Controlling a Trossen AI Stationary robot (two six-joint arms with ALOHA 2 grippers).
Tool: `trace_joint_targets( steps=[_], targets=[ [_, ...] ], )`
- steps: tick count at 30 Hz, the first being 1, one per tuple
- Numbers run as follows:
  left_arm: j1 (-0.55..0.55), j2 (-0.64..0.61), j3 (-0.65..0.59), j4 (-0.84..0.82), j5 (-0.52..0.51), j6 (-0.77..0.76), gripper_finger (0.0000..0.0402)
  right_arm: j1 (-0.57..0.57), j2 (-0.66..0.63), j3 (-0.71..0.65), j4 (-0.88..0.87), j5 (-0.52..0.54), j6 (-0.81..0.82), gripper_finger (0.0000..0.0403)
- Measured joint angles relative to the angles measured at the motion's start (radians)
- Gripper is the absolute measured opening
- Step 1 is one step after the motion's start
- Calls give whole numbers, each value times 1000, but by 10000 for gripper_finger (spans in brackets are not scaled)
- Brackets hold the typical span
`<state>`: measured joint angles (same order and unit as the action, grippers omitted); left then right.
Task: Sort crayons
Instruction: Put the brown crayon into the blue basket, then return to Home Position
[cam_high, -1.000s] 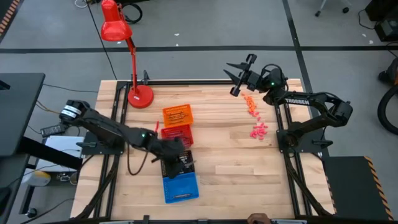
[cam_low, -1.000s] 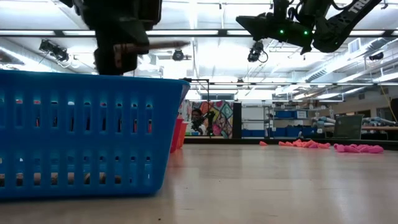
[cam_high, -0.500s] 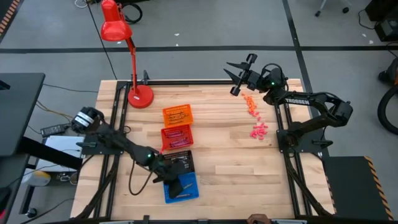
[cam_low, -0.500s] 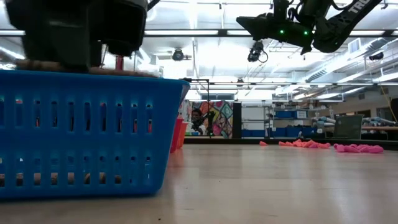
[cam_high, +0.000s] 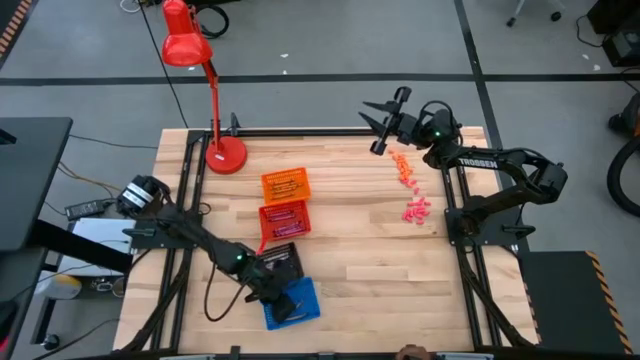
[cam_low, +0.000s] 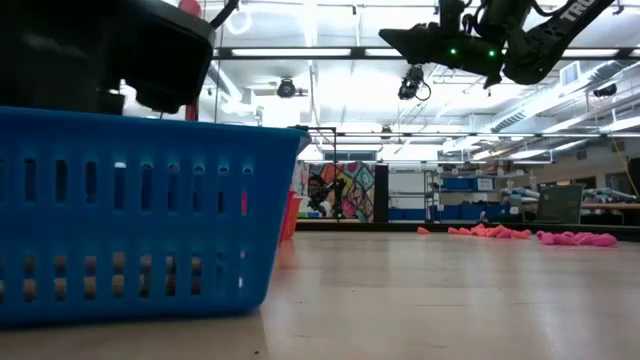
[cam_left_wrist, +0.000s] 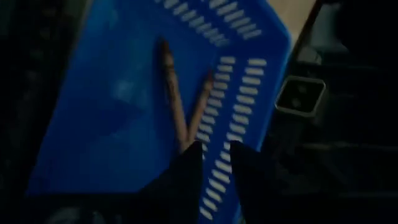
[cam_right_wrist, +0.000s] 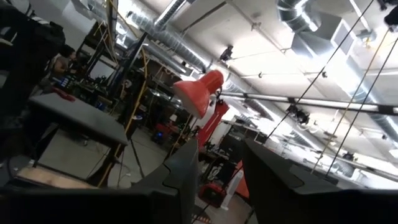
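1. Grey concrete floor surrounds your table (cam_high: 380, 250), a pale wooden slab of butcher-block planks with dark rails along both sides.
2. Your left arm (cam_high: 190, 232) reaches from the near-left side across to the blue tray; your right arm (cam_high: 500, 170) waits at the far right corner, raised off the wood.
3. Your red lamp (cam_high: 190, 60), with a glossy cone shade on a thin stem and a round base, stands at the far left of the table.
4. Four shallow slotted plastic trays run in a line toward you: orange tray (cam_high: 285, 184), red tray (cam_high: 285, 218), black tray (cam_high: 283, 258), then blue tray (cam_high: 296, 302) nearest the front edge. In the low view the blue wall fills the left half and hides the other trays almost entirely.
5. Your left gripper (cam_left_wrist: 215, 163) hangs low over the blue tray, fingers a little apart with nothing between them.
6. Your right gripper (cam_high: 385, 120) sits in the air beyond the far edge, fingers parted and empty; its wrist camera looks out at the lamp and the ceiling ducts.
7. You have loose crayons (cam_high: 403, 168) in an orange scatter near the right arm, with a pink-red cluster (cam_high: 416, 210) just toward you from it, both lying on bare wood well apart from the trays.
8. Two brown crayons (cam_left_wrist: 177, 102) lie in the blue tray, thin paper-wrapped sticks meeting in a V just ahead of your left fingertips.
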<state>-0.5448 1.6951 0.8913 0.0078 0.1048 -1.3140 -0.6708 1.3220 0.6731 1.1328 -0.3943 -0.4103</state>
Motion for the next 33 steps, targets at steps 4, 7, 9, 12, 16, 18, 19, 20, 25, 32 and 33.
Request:
trace_joint_targets(
  steps=[4, 7, 9, 12, 16, 18, 19, 20, 25, 32, 33],
  targets=[
    [21, -23, 0, -1, 35, -25, 99, 5, 0, 0, -28, -5, 0, 129],
    [33, -35, 0, -7, 28, 8, 91, 9, 0, 0, -35, -18, 18, 129],
    [40, -40, 0, -2, 27, 28, 83, 9, 0, 0, -35, -36, 41, 129],
    [48, -55, 0, -7, 9, 94, 71, 9, 0, 0, -40, -53, 53, 129],
    [85, -80, 0, -73, -64, 210, 56, 10, 0, 0, -56, -54, 53, 129],
    [110, -100, 0, -109, -72, 264, 51, 10, 0, 0, -67, -55, 53, 129],
    [123, -111, 0, -134, -74, 291, 49, 10, 0, 0, -71, -55, 53, 129],
    [138, -122, 0, -158, -74, 319, 48, 10, 0, 0, -75, -55, 52, 128],
    [227, -198, 0, -312, -83, 499, 43, 10, 0, 0, -86, -55, 52, 128],
    [363, -313, 0, -426, -113, 1015, 43, -7, 0, 0, -73, -45, 51, 129],
    [390, -330, 0, -457, -134, 1097, 43, -15, 0, 0, -58, -34, 56, 129]
  ],
)
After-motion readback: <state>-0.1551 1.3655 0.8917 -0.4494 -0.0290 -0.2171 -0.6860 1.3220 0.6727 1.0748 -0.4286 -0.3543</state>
